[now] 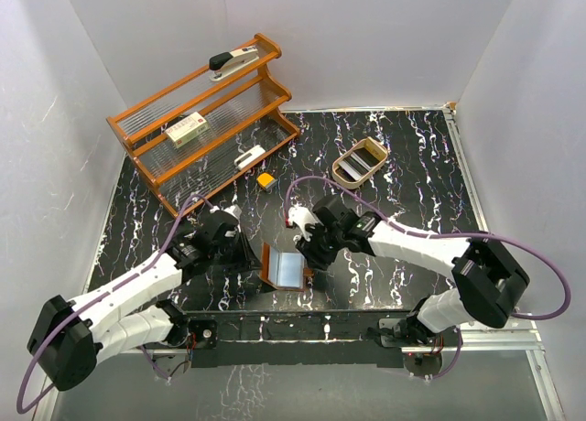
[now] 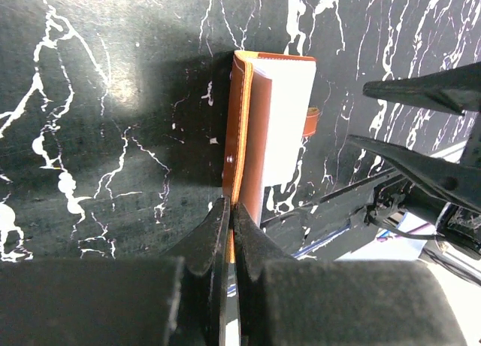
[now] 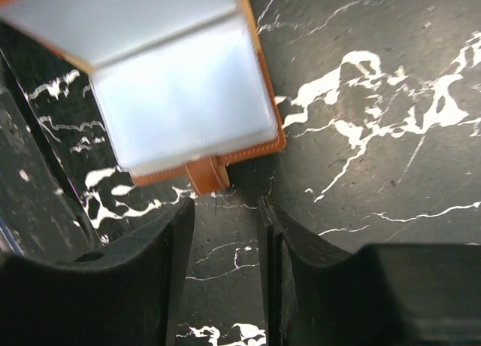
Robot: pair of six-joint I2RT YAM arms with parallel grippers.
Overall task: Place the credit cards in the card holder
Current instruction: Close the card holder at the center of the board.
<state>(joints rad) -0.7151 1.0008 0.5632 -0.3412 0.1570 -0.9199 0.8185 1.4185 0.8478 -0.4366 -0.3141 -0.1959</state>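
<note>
Left arm reaches in low from the near-left corner, forearm angled toward centre. The left gripper (image 2: pixel 229 210) is pinched tight on the edge of the card holder's brown cover.

card holder (image 1: pixel 286 269) sits on the surface (image 1: pixel 412 201) near the front, between the two grippers. It's open: the gripped cover stands up on edge and the grey pockets face right. Can't tell whether any pocket has a card in it.

Right arm comes from the near-right base, elbow out to the right, forearm running left, wrist pitched down. The right gripper (image 3: pixel 225 210) has its jaws apart, with only bare surface between them and nothing held. The closing tab (image 3: pixel 207 174) lies just ahead of the gap, not touching either finger.

Further back, the yellow block (image 1: pixel 265 179) sits alone behind the card holder. The oval tray (image 1: pixel 341 176) is back-right, well apart from both grippers, with the credit cards (image 1: pixel 359 163) inside as pale strips.

Far left, the wooden rack (image 1: pixel 128 133) holds a stapler (image 1: pixel 232 61) on the top tier and a small box (image 1: pixel 186 128) on the middle one.
</note>
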